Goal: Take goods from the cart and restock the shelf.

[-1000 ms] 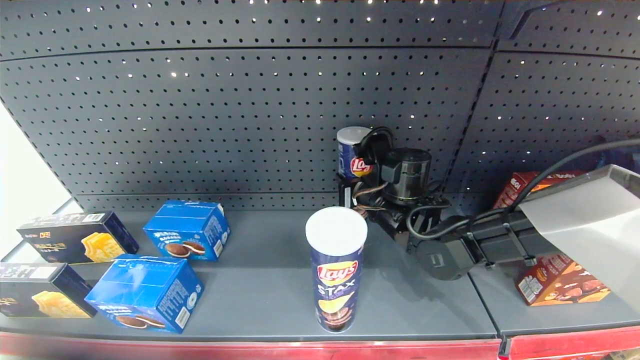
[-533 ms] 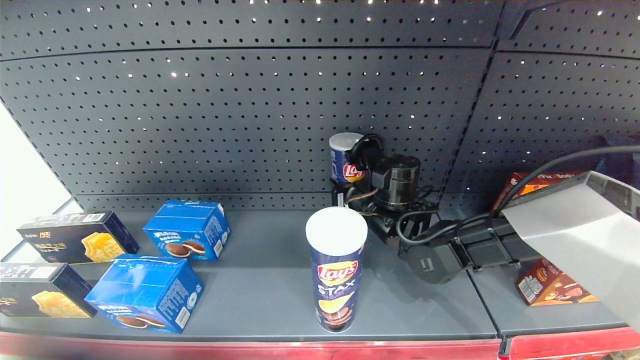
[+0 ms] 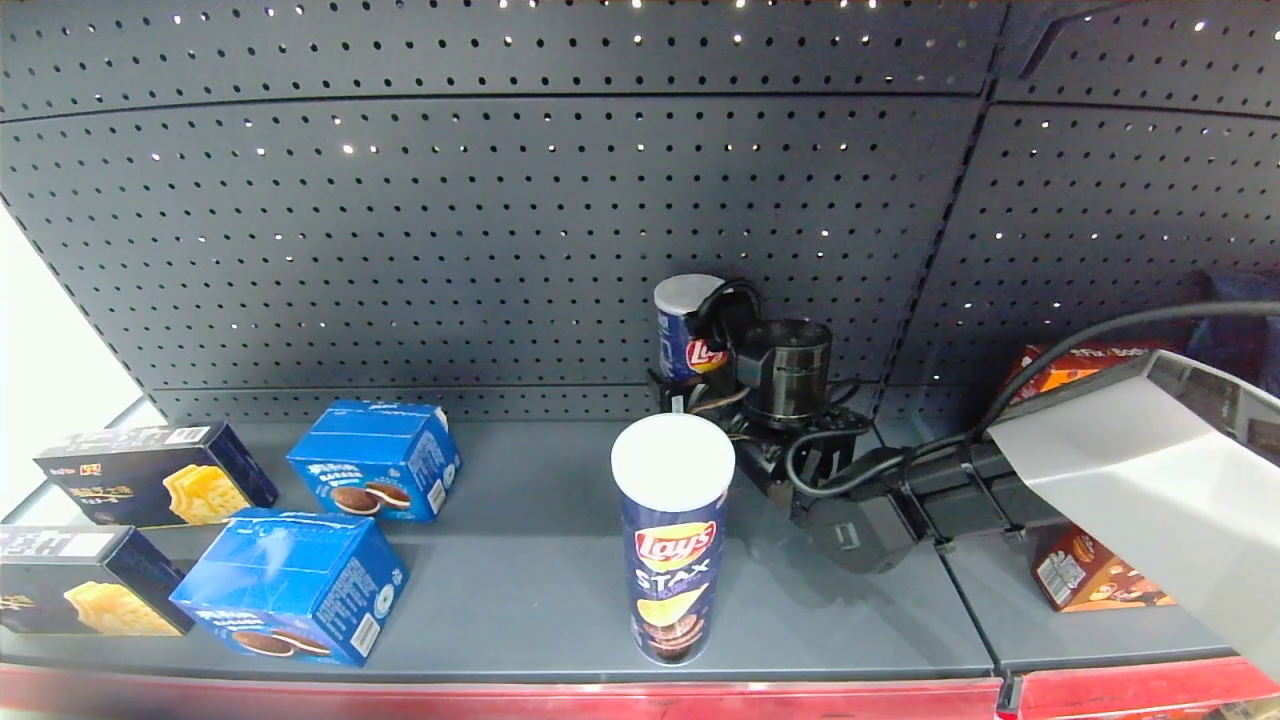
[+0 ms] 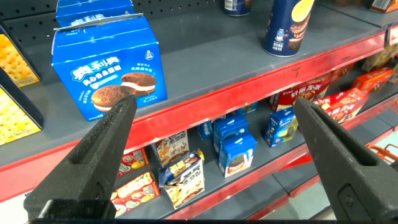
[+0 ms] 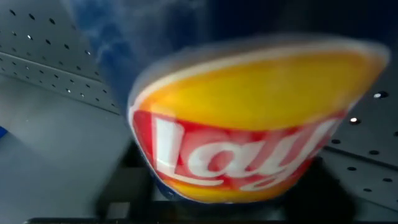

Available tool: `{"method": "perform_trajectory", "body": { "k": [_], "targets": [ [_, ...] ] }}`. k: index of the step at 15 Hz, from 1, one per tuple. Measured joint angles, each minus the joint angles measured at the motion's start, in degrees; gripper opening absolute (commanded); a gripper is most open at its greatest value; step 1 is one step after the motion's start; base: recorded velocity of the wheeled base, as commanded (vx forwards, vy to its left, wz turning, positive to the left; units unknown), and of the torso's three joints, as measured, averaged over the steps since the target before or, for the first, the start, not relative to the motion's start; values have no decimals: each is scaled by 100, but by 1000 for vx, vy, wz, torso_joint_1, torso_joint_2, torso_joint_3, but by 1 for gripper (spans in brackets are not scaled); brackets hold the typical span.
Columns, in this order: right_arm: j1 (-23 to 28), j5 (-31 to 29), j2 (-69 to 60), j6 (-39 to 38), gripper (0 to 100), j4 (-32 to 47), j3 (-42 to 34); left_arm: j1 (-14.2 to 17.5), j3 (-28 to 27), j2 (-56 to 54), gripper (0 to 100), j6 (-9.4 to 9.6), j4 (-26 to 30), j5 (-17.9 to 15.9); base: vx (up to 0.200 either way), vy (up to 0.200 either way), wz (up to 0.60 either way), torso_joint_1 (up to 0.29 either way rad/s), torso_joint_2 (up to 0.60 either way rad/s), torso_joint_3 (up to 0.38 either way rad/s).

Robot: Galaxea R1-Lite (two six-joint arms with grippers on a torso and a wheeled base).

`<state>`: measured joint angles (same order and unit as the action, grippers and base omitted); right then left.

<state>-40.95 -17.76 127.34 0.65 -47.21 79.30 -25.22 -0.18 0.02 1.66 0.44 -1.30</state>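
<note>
The can (image 3: 684, 322) stood upright with its lid up and its long axis vertical. It was at the back edge of the shelf (image 3: 520, 570), close to the pegboard (image 3: 450, 250). My right gripper (image 3: 692, 372) was opening around its lower half. Its base was hidden behind the gripper, so I couldn't tell whether it touched the shelf. A front can (image 3: 672, 540) stood upright at the front edge. My left gripper (image 4: 214, 104) hung spread wide before the shelf's red lip, near a blue box (image 4: 109, 65).

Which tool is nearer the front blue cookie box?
Left. Left tool hangs open off the shelf edge facing the front blue cookie box; right tool is releasing a chips can by the back panel.
</note>
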Motion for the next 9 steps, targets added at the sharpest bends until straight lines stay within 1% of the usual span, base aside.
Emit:
{"method": "perform_trajectory", "body": {
  "k": [5,7,9],
  "targets": [
    [-26,-9,-85,1,100,-16,-245,0,0,0,100,0,0,-2,0,0,0,0,0,0],
    [-56,-20,-185,1,100,-73,-455,0,0,0,100,0,0,-2,0,0,0,0,0,0],
    [-119,-60,-336,15,100,-244,-830,0,0,0,100,1,0,-2,0,0,0,0,0,0]
  ]
}}
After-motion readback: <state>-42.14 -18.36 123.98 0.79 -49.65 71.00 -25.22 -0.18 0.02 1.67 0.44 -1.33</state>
